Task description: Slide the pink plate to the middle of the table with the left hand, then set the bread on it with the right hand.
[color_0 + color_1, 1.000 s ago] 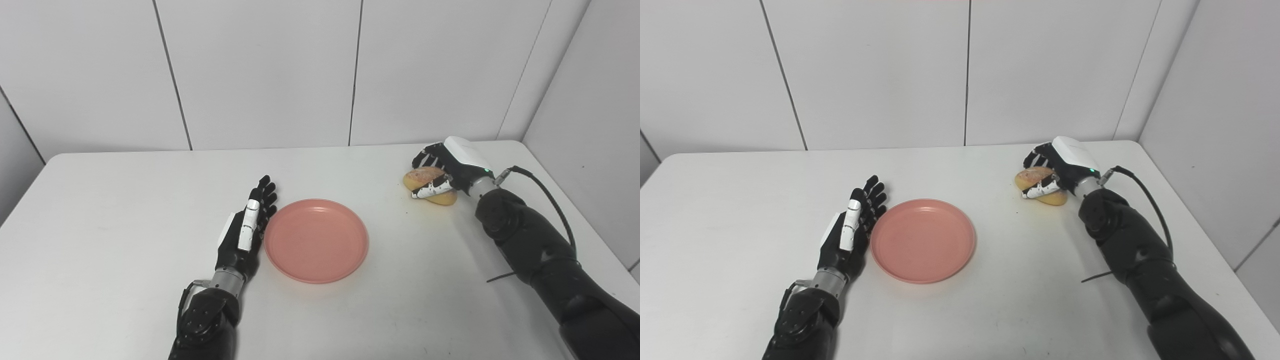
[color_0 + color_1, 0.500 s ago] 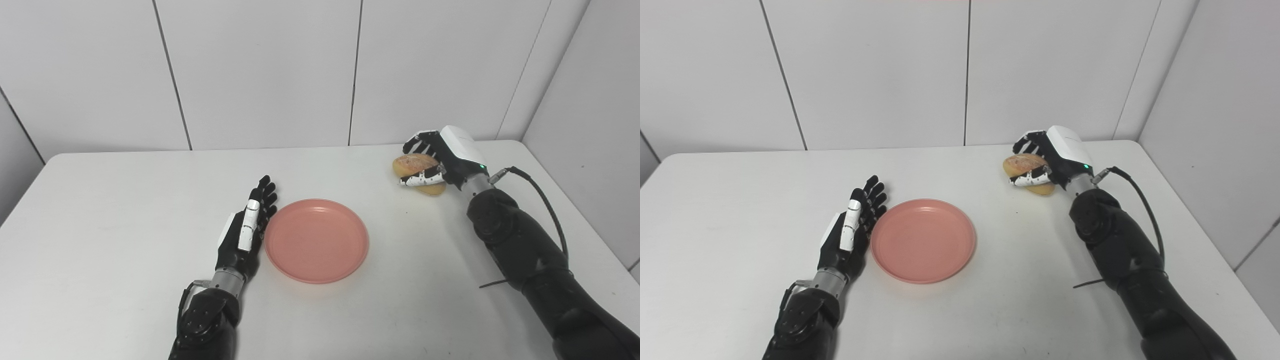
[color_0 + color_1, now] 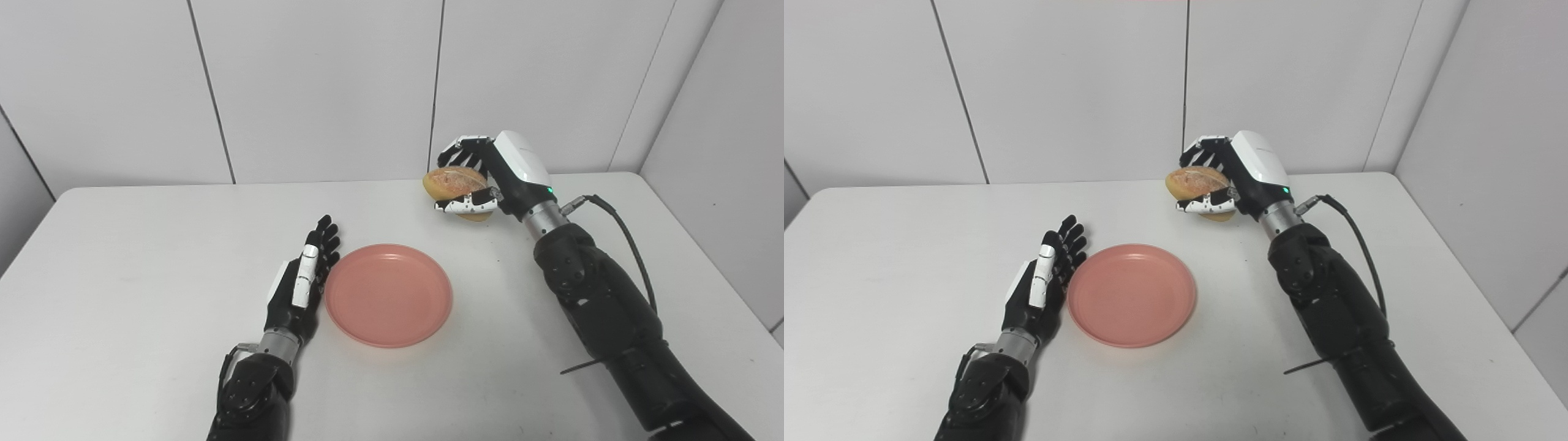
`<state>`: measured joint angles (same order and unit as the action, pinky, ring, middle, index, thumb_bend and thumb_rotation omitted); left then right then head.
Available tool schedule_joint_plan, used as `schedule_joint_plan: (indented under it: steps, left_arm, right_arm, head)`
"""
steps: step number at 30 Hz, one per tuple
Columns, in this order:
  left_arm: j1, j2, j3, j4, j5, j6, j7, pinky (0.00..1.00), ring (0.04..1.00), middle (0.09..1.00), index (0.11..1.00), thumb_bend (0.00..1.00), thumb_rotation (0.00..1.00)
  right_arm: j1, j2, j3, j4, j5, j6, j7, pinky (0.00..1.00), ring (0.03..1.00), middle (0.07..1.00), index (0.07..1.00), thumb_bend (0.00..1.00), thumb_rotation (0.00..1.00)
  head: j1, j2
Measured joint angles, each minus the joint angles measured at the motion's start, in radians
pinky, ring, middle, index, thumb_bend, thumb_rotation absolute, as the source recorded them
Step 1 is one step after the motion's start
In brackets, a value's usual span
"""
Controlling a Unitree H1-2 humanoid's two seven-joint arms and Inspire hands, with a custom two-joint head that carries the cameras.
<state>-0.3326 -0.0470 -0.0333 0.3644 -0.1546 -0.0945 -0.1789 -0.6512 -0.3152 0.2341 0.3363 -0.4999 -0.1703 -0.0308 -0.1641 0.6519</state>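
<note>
**A:** Where is the bread (image 3: 456,182) right now?

**B:** Off the table (image 3: 122,257), in the air toward the back. The right robot hand (image 3: 490,177) is clamped on it: fingers curl round the far side, the thumb presses on the near side. Taking the pink plate (image 3: 388,294) as the clock's centre, the bread is at about one o'clock, not yet above the plate.

**A:** And the plate?

**B:** It lies flat near the middle of the table. The left robot hand (image 3: 300,282) rests on the table at the plate's nine o'clock, just beside the rim, fingers straight and a little apart, holding nothing.

**A:** How will the bread handle?

**B:** It's a small golden oval roll, so I'd judge it light and soft, with a crust that dents under a hard squeeze. Across its short middle, as it's held, seems the best grip.

**A:** What remains?

**B:** Probably carrying it over the plate, lowering it, and letting go.
</note>
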Motion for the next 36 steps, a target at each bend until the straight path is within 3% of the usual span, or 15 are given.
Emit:
schedule_joint_plan:
  steps: [9,15,16,29,36]
  left_arm:
    - [0.001,0.000,0.000,-0.002,0.005,0.000,0.006,1.00,0.989,0.978,0.964,0.66,1.00]
    - [0.001,-0.001,0.006,-0.001,0.002,-0.001,0.007,1.00,0.986,0.975,0.960,0.64,1.00]
    - [0.001,-0.001,0.007,-0.001,0.002,-0.001,0.007,1.00,0.988,0.977,0.961,0.64,1.00]
    - [0.001,-0.001,0.012,-0.001,0.000,0.000,0.006,1.00,1.000,0.989,0.973,0.67,1.00]
    - [0.000,-0.001,0.014,-0.001,-0.005,0.000,0.006,1.00,1.000,0.995,0.981,0.68,1.00]
  right_arm:
    - [0.042,0.076,0.035,-0.099,-0.006,0.001,0.060,0.25,0.355,0.456,0.545,0.51,0.00]
    - [0.062,0.108,0.059,-0.107,-0.023,0.001,0.089,0.26,0.400,0.506,0.492,0.51,0.00]
    - [0.067,0.112,0.060,-0.107,-0.024,0.001,0.089,0.26,0.379,0.479,0.516,0.51,0.00]
    - [0.081,0.129,0.117,-0.047,-0.064,-0.035,0.088,0.36,0.395,0.478,0.537,0.51,0.00]
    - [0.091,0.129,0.131,0.005,-0.063,-0.054,0.093,0.36,0.396,0.485,0.535,0.51,0.00]
  head:
    - [-0.002,0.005]
    - [-0.002,0.009]
    - [-0.002,0.009]
    - [-0.002,0.011]
    - [0.000,0.015]
